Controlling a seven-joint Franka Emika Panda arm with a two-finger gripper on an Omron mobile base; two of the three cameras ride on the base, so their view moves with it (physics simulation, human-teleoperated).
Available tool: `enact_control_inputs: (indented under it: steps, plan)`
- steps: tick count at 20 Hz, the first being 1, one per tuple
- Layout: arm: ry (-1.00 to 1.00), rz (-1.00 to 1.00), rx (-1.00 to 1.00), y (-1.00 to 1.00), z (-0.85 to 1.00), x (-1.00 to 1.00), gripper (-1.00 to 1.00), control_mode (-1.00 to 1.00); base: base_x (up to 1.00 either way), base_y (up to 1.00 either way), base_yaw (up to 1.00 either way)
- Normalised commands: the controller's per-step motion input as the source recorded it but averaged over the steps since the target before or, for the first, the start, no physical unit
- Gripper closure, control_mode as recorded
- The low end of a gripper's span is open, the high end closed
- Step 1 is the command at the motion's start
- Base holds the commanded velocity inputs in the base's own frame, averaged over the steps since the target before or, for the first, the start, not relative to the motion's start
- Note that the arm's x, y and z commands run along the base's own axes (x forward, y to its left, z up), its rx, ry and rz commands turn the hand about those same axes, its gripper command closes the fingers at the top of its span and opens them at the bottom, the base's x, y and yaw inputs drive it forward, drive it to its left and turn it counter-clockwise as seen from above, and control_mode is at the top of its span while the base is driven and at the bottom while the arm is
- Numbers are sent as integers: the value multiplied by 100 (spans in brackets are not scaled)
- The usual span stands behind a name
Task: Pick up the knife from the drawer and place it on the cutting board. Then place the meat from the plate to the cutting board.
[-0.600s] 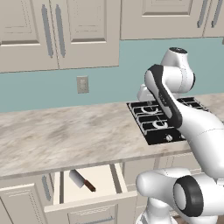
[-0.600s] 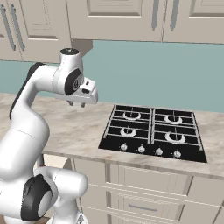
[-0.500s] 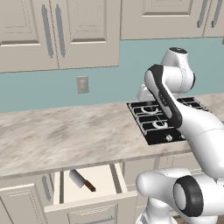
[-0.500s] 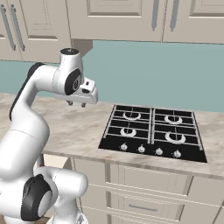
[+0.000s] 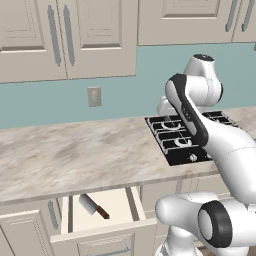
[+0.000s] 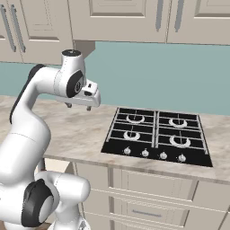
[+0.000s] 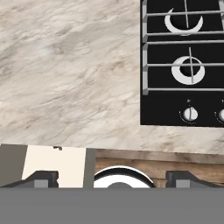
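Hand [image 6: 78, 107] open above counter — knife [image 5: 93, 206] far below in drawer [image 5: 102, 220].

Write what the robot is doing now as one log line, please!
stage: before pick | gripper: open, empty, above counter | knife: lying in open drawer | cooktop: beside arm

Your arm covers the right end of the cooktop [image 5: 175, 140] in the left base view. The drawer [image 5: 100, 212] front runs off the bottom edge there, and the hand view crops the cooktop's right side.
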Motion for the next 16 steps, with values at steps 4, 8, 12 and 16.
enact_control_inputs:
  steps: [4,8,12,16]
  plan:
    - [0,0,0,0,0,0,-100,-100,0,0,0]
    - [0,0,0,0,0,0,-100,-100,0,0,0]
    - [0,0,0,0,0,0,-100,-100,0,0,0]
    - [0,0,0,0,0,0,-100,-100,0,0,0]
